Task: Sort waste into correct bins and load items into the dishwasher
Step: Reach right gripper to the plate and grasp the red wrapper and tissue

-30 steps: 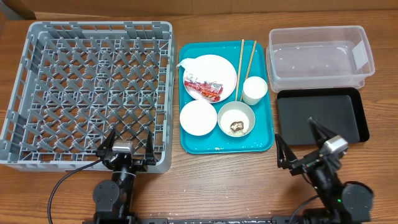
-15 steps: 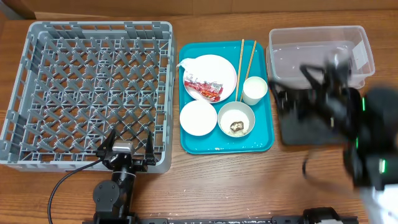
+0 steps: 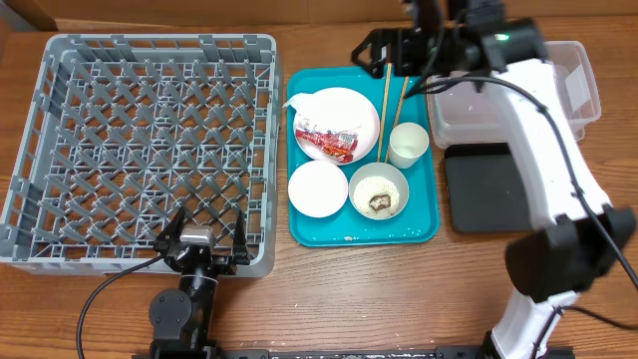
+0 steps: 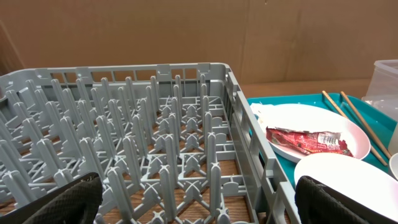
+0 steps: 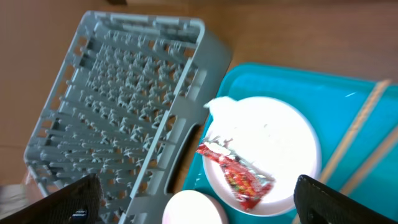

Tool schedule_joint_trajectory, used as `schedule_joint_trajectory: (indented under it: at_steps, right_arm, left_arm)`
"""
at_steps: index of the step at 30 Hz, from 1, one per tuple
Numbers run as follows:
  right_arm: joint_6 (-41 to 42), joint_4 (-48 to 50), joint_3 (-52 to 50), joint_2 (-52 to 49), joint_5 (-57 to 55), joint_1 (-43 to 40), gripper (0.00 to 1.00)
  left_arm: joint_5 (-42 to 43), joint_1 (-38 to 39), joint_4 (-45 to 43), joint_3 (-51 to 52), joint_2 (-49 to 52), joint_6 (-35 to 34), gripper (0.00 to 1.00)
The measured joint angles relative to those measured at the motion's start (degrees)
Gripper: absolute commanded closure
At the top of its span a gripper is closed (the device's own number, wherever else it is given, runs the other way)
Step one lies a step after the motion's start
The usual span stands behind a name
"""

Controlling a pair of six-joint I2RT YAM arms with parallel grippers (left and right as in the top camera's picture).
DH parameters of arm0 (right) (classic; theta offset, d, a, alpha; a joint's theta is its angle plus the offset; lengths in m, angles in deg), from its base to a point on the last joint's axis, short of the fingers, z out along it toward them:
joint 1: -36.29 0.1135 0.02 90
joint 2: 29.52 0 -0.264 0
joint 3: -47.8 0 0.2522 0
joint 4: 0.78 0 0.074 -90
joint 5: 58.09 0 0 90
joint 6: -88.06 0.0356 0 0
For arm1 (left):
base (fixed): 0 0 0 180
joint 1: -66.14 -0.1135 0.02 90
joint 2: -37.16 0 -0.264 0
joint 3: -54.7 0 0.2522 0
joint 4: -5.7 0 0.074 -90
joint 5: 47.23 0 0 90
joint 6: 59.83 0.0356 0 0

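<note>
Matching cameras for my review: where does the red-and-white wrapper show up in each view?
Overhead: wrapper just above centre, on the white plate.
Left wrist: wrapper right of centre, on that plate.
Right wrist: wrapper low, near centre, on the plate.
Shared landmark: the white plate under it.

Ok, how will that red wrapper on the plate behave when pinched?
The red wrapper looks crumpled and thin, so it will probably be floppy and very light. It lies on the smooth white plate, so a push would likely slide it. Whether the white paper beside it is attached I cannot tell.
</note>
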Motion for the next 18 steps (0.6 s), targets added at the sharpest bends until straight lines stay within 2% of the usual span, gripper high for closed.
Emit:
schedule_joint_trajectory:
  at_steps: [5,10,13,18]
  right_arm:
    - [2.58,2.03,0.15,-5.27,0.15,1.97,0.00]
    - [3.78,2.14,0.33,-11.41,-13.57,8.46,0.00]
    - [0.61,2.12,0.33,-14.45,-21.79,12.70,0.00]
    - [-7.63,3.41,0.33,-17.55,-28.44,15.23,0.00]
  left_arm:
    - [0.00,0.00,0.00,0.00,0.00,0.00,0.00]
    - [0.00,0.00,0.00,0.00,0.00,0.00,0.00]
    - [0.00,0.00,0.00,0.00,0.00,0.00,0.00]
    - [0.00,0.00,0.00,0.00,0.00,0.00,0.00]
